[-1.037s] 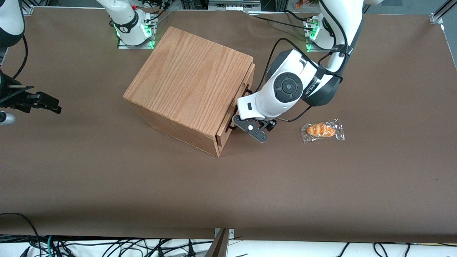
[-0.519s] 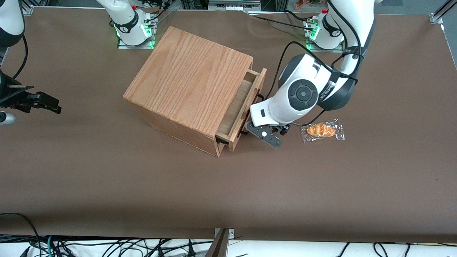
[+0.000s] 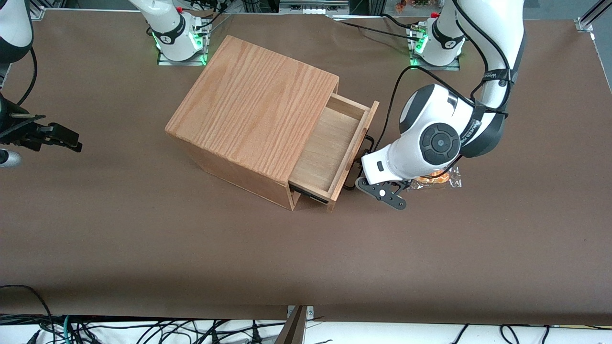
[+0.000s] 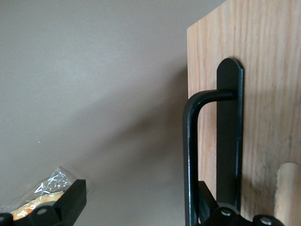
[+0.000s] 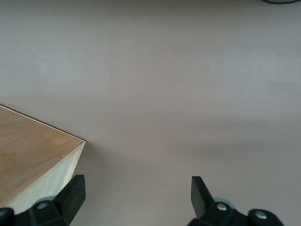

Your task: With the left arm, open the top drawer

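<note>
Fingers [image 4: 70, 200] of the left arm's [image 3: 430, 143] hand [image 4: 141, 209] stand spread apart, so the hand is open and clamps nothing. In the left wrist view the thin black handle [image 4: 190, 155] of the top drawer [image 3: 330, 148] runs between the two fingers: one finger sits in the gap between the wire and the plain wooden drawer front [image 4: 263, 70], while the other hangs clear over the brown worktop [image 3: 191, 248]. I cannot tell whether the inner finger presses on the wire. Seen from the front, the hand is tucked low under the white wrist block, directly in front of the drawer front and about halfway along the handle. The drawer stands drawn well out of the oak-grain box casing [image 3: 258, 100], level, with its pale wooden floor bare. The casing itself sits on the worktop at an angle, with the drawer's opening turned toward the working arm's end. A small bread roll in clear wrapping [image 3: 437, 180] lies on the worktop just beside the hand, toward that same end, and is partly hidden beneath the arm's wrist. It also shows in the wrist view beside the outer finger.
</note>
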You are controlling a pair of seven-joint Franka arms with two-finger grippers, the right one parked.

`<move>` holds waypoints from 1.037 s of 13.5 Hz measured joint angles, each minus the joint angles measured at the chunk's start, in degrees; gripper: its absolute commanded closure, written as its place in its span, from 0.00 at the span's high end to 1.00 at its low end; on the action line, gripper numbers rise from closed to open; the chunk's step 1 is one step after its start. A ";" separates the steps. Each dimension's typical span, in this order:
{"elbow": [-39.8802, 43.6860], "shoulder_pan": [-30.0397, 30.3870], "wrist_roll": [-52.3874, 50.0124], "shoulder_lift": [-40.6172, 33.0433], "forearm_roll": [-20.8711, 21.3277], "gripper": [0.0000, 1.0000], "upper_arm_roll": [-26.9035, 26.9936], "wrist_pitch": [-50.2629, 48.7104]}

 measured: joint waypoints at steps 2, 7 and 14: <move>-0.02 0.61 0.00 0.05 0.00 1.00 -0.02 -0.16; 0.00 1.26 0.09 0.21 -0.01 1.00 -0.21 -0.31; 0.05 1.80 0.90 0.45 -0.52 1.00 -0.55 -0.47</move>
